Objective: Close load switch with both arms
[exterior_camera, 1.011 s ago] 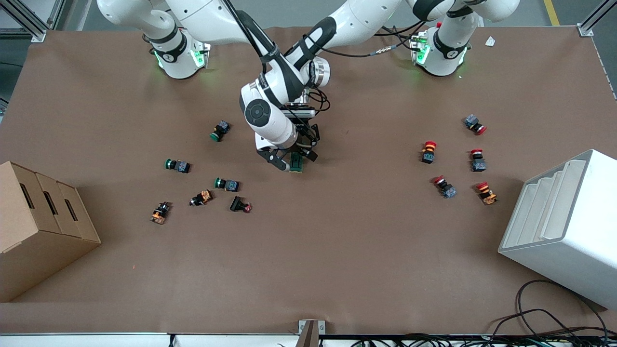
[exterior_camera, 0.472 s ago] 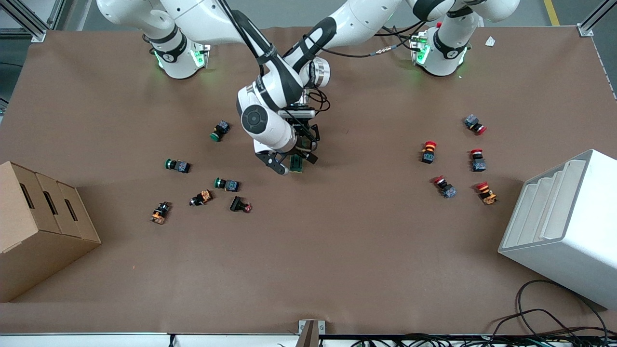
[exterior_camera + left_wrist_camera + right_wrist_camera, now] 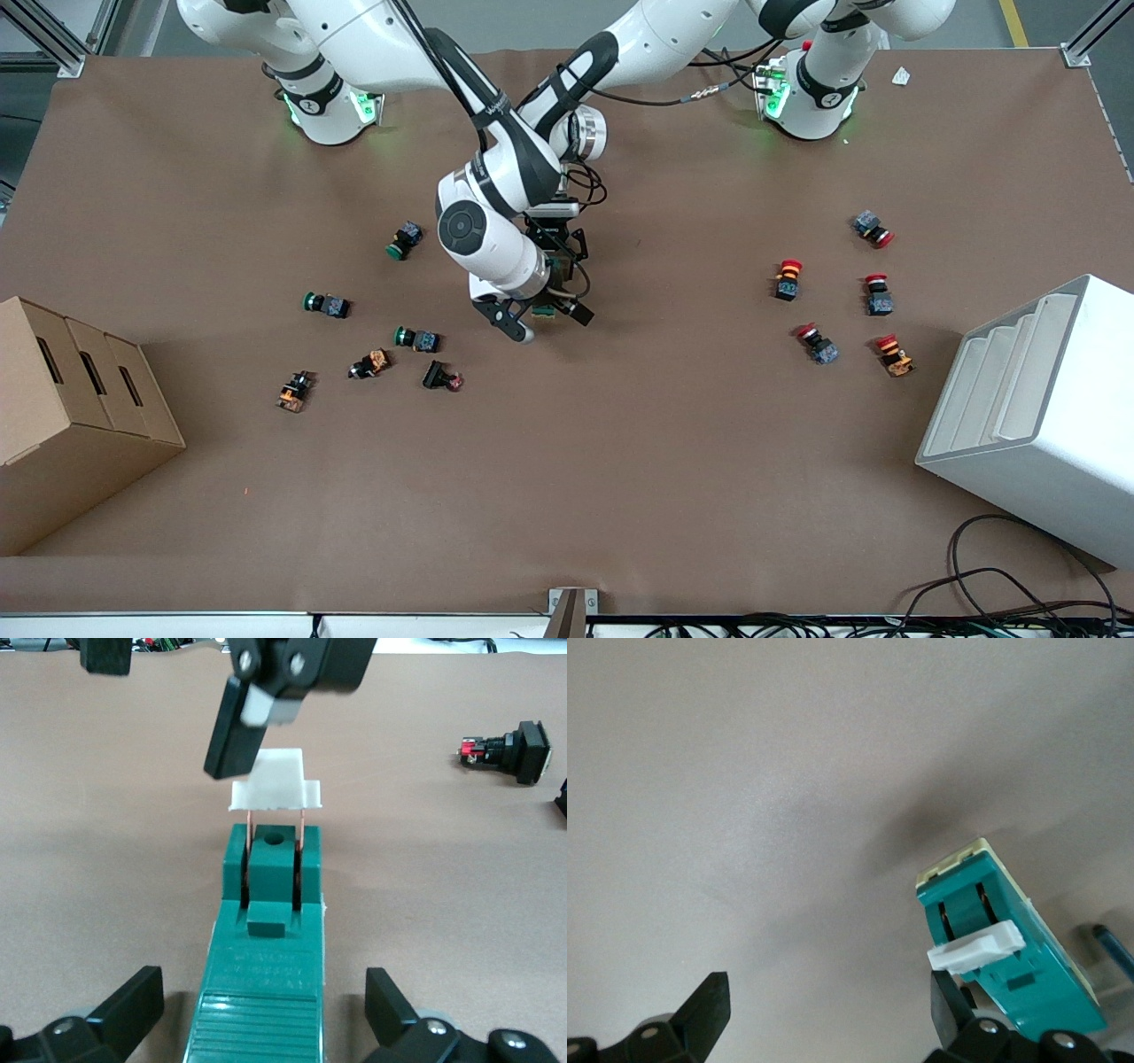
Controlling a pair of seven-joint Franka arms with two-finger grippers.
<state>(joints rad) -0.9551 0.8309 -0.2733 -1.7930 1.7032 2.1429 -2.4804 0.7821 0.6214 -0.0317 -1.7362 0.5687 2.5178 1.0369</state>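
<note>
- The load switch (image 3: 266, 948) lies on the brown desk (image 3: 620, 461) about midway between the two arms' ends, under both wrists; from the front only a sliver of green (image 3: 543, 309) shows below the right arm.
- The left claw (image 3: 266, 1014) straddles the green body with its fingers (image 3: 120, 1005) spread wide. I see bare desk between each finger and the switch, so it grips nothing.
- The right claw (image 3: 824, 1014) is over the handle end. Its fingers (image 3: 700, 1010) also stand apart. In the left wrist view one of its black fingers (image 3: 232, 731) comes down at a slant onto the white handle (image 3: 275, 784), touching or very nearly touching its top edge.
- The handle sits raised on its two copper blades (image 3: 251, 837), clear above the green body. In the right wrist view the handle (image 3: 976, 946) likewise stands off from the slots. To my eye the switch is not yet closed.
- My reading of progress: both arms are in place, which is the approach done. Still to do are bracing the body with the left claw and pressing the handle down until the blades seat fully.
- Green-capped push buttons (image 3: 416, 338) lie scattered toward the right arm's end of the desk, red-capped ones (image 3: 788, 278) toward the left arm's end, all well apart from the work.
</note>
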